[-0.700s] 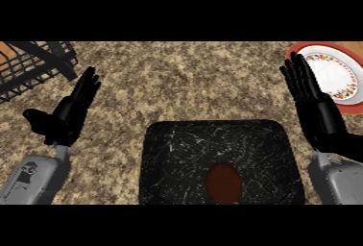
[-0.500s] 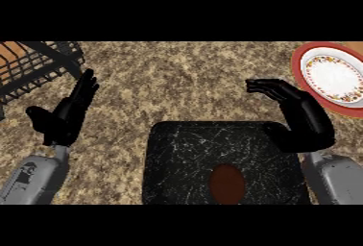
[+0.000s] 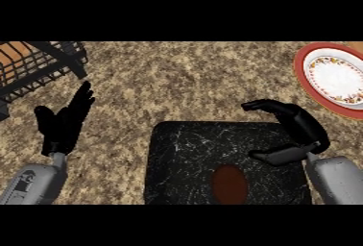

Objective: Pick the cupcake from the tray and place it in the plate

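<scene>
Right hand (image 3: 297, 127) curled, grasping nothing, above marbled black tray (image 3: 186, 158) with brown oval cupcake (image 3: 230, 183)

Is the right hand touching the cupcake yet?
Apart. The head view shows the right hand curled over the tray's right edge, with bare tray surface between its thumb and the cupcake lower down.

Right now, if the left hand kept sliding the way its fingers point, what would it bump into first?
Likely the black wire rack: the left hand points up the view toward it, though height is unclear.
</scene>
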